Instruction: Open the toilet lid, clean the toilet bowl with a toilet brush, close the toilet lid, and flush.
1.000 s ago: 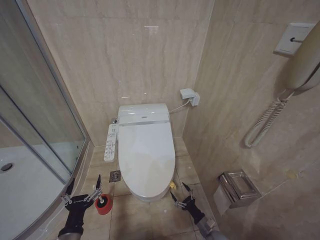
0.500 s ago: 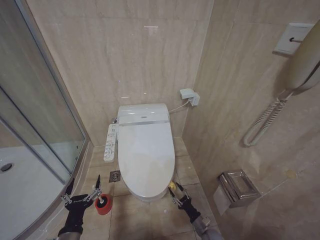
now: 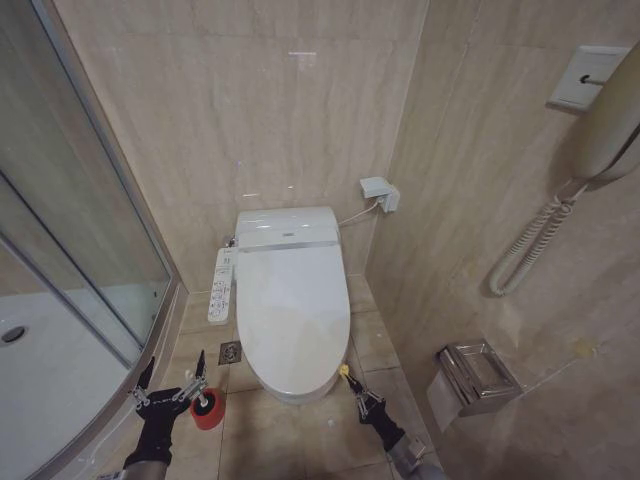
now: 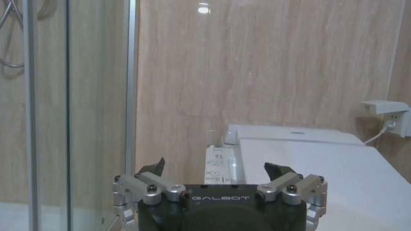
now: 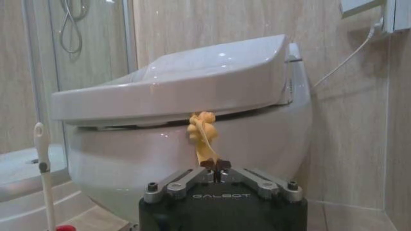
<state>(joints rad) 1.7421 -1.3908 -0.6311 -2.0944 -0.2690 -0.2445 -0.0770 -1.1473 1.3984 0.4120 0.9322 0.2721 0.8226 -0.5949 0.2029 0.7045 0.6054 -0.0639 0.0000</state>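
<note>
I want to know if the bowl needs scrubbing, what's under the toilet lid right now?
The toilet lid is shut, covering the toilet bowl's inside. Its yellow tag hangs below the rim, pinched by the right claw.

The toilet lid [image 3: 291, 315] is showing glossy white, with a small yellow tag [image 5: 201, 134] hanging at its front edge. The toilet bowl [image 5: 192, 168] is looking white too. The toilet brush [image 5: 42, 163] is showing a white handle above a red cup holder [image 3: 207, 410]. The wall tiles [image 3: 250, 110] are appearing beige with faint veining.

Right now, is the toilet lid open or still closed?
Closed. The toilet lid lies flat over the toilet bowl. The right gripper is shut on its yellow tag at the front edge.
</note>
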